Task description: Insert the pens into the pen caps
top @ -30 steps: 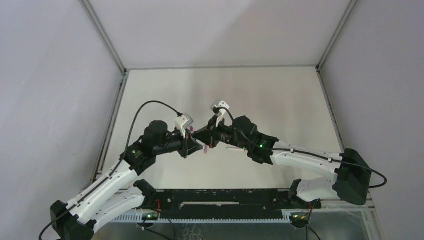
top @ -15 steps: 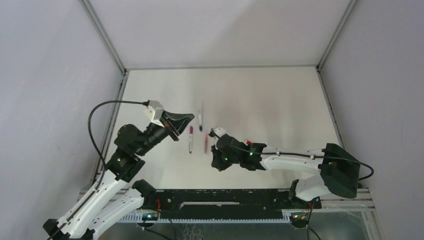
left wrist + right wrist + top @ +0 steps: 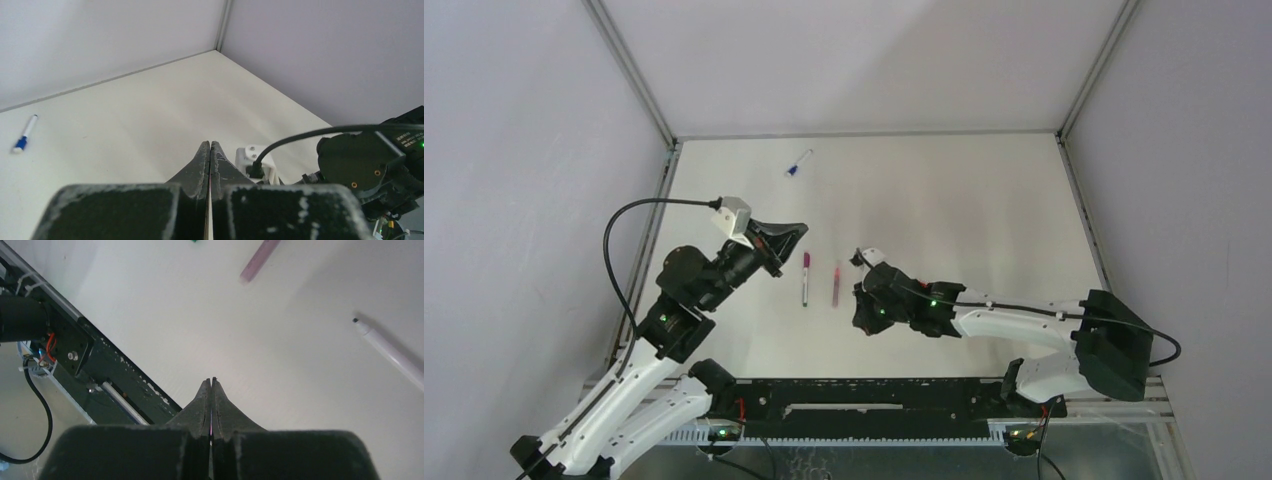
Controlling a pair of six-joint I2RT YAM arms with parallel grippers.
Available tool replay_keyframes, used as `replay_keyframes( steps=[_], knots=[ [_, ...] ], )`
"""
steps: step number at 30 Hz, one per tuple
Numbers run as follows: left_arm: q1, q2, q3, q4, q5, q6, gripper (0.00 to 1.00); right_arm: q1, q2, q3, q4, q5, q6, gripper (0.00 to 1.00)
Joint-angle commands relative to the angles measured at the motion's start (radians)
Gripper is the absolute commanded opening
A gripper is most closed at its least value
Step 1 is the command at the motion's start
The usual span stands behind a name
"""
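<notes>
While the left end effector [image 3: 798,232] and right end effector [image 3: 212,382] are both pinched shut on nothing, the pink pen [image 3: 836,284] lies on the surface [image 3: 974,200], long axis 12-to-6 o'clock, seen from overhead. It sits near the right end effector, roughly at its 11 o'clock, so that arm is nearer. The purple-capped pen [image 3: 804,282] lies parallel at the left's 6 o'clock, and the blue-capped pen [image 3: 797,163] is far toward 12.

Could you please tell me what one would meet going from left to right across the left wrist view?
The blue-capped pen lying on the table → the left gripper, fingers shut together → the right arm's white mount → the right arm's black joint housing.
</notes>
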Motion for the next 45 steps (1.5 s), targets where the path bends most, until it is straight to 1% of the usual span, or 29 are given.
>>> replay_keyframes(
  steps=[1,7,9,10,12,13,14,16,17,19,21,23,27,30,33,36,38,40,43,45],
  knots=[
    [0.005,-0.018,-0.006,-0.022,-0.057,0.003,0.0,-0.042,-0.043,0.013,0.023,0.002,-0.02,0.0],
    [0.005,-0.004,-0.01,-0.037,-0.079,0.005,0.0,-0.082,-0.064,0.013,0.02,-0.009,-0.017,0.0],
    [0.005,0.002,-0.009,-0.056,-0.112,0.001,0.0,-0.132,-0.079,0.012,0.002,-0.025,-0.013,0.0],
    [0.005,0.009,-0.004,-0.091,-0.146,-0.002,0.0,-0.17,-0.087,0.012,-0.012,-0.051,-0.013,0.0],
    [0.005,0.031,0.011,-0.166,-0.238,-0.017,0.0,-0.265,-0.102,0.013,-0.049,-0.095,-0.025,0.08],
    [0.005,0.045,0.017,-0.203,-0.276,-0.027,0.02,-0.322,-0.104,0.019,-0.083,-0.111,-0.037,0.13],
    [0.005,0.058,0.021,-0.231,-0.301,-0.034,0.07,-0.378,-0.098,0.033,-0.123,-0.129,-0.05,0.2],
    [0.005,0.069,0.012,-0.259,-0.304,-0.056,0.22,-0.477,-0.066,0.07,-0.216,-0.153,-0.097,0.3],
    [0.005,0.068,-0.002,-0.257,-0.301,-0.069,0.27,-0.522,-0.045,0.088,-0.253,-0.144,-0.122,0.35],
    [0.005,0.061,-0.022,-0.248,-0.294,-0.089,0.36,-0.562,-0.005,0.112,-0.307,-0.114,-0.176,0.38],
    [0.005,0.057,-0.039,-0.249,-0.293,-0.105,0.43,-0.58,0.031,0.123,-0.344,-0.087,-0.221,0.44],
    [0.006,0.052,-0.044,-0.256,-0.293,-0.113,0.48,-0.586,0.058,0.131,-0.369,-0.077,-0.265,0.44],
    [0.005,0.042,-0.047,-0.274,-0.293,-0.114,0.5,-0.57,0.069,0.13,-0.372,-0.065,-0.307,0.44],
    [0.005,0.035,-0.048,-0.287,-0.29,-0.115,0.51,-0.54,0.073,0.131,-0.367,0.015,-0.31,0.44],
    [0.006,0.032,-0.055,-0.294,-0.279,-0.121,0.51,-0.515,0.091,0.13,-0.364,0.062,-0.311,0.44],
    [0.006,0.037,-0.063,-0.294,-0.259,-0.125,0.49,-0.481,0.09,0.13,-0.338,0.028,-0.319,0.43],
    [0.005,0.042,-0.066,-0.302,-0.255,-0.128,0.48,-0.441,0.079,0.132,-0.312,-0.021,-0.344,0.42],
    [0.005,0.041,-0.07,-0.31,-0.253,-0.13,0.47,-0.389,0.077,0.133,-0.298,-0.026,-0.384,0.41],
    [0.005,0.033,-0.077,-0.318,-0.254,-0.132,0.47,-0.336,0.109,0.152,-0.305,-0.051,-0.428,0.4],
    [0.005,0.029,-0.08,-0.324,-0.255,-0.132,0.47,-0.316,0.147,0.169,-0.313,-0.04,-0.444,0.39]
  ],
)
